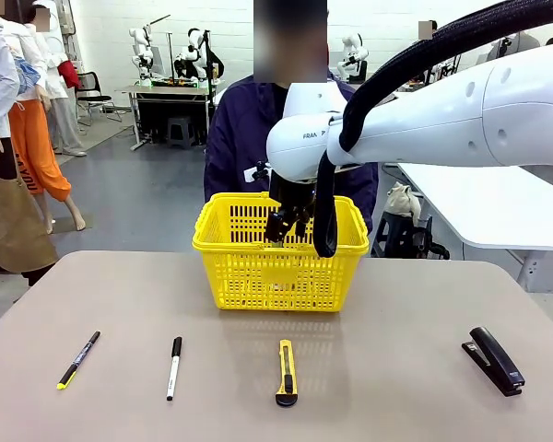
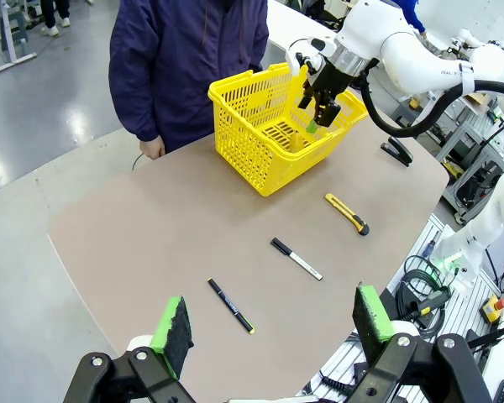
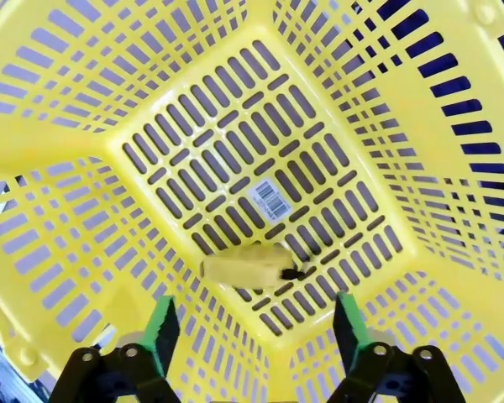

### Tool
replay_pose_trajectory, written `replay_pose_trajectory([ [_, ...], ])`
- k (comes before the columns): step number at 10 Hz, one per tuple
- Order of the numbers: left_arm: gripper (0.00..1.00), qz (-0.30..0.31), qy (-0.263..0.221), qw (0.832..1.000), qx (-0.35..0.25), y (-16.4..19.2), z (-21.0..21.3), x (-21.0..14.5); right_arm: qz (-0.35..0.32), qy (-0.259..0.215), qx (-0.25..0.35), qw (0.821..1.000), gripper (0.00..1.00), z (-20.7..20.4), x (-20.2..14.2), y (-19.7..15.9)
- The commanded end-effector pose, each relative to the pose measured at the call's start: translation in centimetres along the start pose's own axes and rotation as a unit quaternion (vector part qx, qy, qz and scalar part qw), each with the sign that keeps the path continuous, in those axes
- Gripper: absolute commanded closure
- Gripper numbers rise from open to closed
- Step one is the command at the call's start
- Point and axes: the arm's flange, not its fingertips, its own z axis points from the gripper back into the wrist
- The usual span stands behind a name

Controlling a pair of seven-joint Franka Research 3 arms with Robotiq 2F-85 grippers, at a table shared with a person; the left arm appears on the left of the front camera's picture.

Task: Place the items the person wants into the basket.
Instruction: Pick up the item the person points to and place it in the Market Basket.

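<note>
My right end effector [image 1: 288, 228] hangs inside the rim of the basket [image 1: 230, 249], jaws spread wide with nothing between the pads; the left end effector [image 2: 273, 323] is likewise released, hovering off the near edge of the bench [image 1: 396, 304]; in the right wrist view the tape measure [image 3: 248, 264] sits low in the basket against the slotted floor, smeared into a yellow streak, so it may be mid-drop rather than at rest; the streak runs 9 to 3 o'clock with a dark nub at the 3 o'clock end. Being round, it could bounce or roll to a wall; harmless, I judge, given the high sides. The bigger worry is the black cable [image 1: 324, 212] looping down over the front rim at the basket's 3 o'clock side; pulling up carelessly could hook the rim and drag the basket. In the front view the pen [image 1: 78, 359] lies at 8 o'clock from the basket, long axis 1 to 7 o'clock, yellow-green tip towards me at 7; the marker [image 1: 173, 366] just beside it invites a wrong pick. The stapler [image 1: 494, 361] lies at 4 o'clock, axis 10 to 4.
</note>
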Motion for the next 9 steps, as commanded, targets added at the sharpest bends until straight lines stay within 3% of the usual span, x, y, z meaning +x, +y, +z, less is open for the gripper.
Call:
replay_pose_trajectory([
  [1,0.0,-0.008,-0.008,1.0,-0.005,0.0,0.1,0.0,0.008,0.005,-0.011,1.0,0.0,-0.2,0.3,-0.3],
  [4,0.0,-0.008,-0.008,1.0,-0.005,0.0,0.1,0.0,0.009,0.004,-0.008,1.0,0.0,0.3,-0.1,-0.4],
  [5,0.0,-0.008,-0.008,1.0,-0.005,0.0,0.1,0.0,0.007,-0.005,-0.006,1.0,0.0,2.7,-1.7,-0.3],
  [7,0.0,-0.008,-0.008,1.0,-0.005,0.0,0.1,0.0,-0.023,-0.049,-0.033,0.998,0.0,10.5,-8.3,0.0],
  [9,0.0,-0.008,-0.008,1.0,-0.005,0.0,0.1,0.0,-0.08,-0.078,-0.068,0.991,0.0,15.8,-17.0,1.0],
])
